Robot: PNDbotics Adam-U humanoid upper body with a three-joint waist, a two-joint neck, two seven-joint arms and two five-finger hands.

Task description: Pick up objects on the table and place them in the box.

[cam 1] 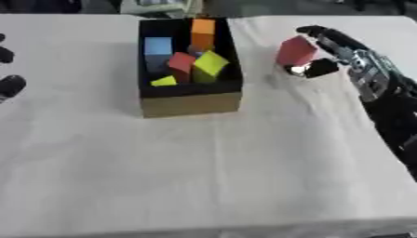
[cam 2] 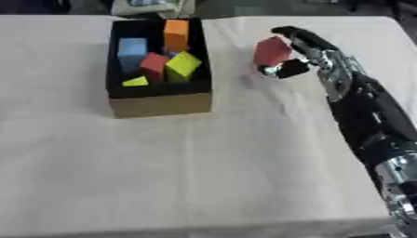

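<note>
My left hand [cam 1: 10,86] shows only as dark fingertips at the left edge, and I cannot tell how its fingers stand. On the white-clothed table [cam 1: 211,167] stands the open black-lined cardboard box [cam 1: 191,103], holding blue, orange, red and yellow-green blocks. Right of the box, my right hand [cam 2: 306,51] pinches a red block [cam 2: 270,51] between thumb and fingers, apparently just above the cloth.

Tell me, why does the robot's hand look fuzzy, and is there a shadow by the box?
In the left eye view the right hand and its red block look soft and smeared; in the right eye view the box casts only a faint shadow on the white table.
</note>
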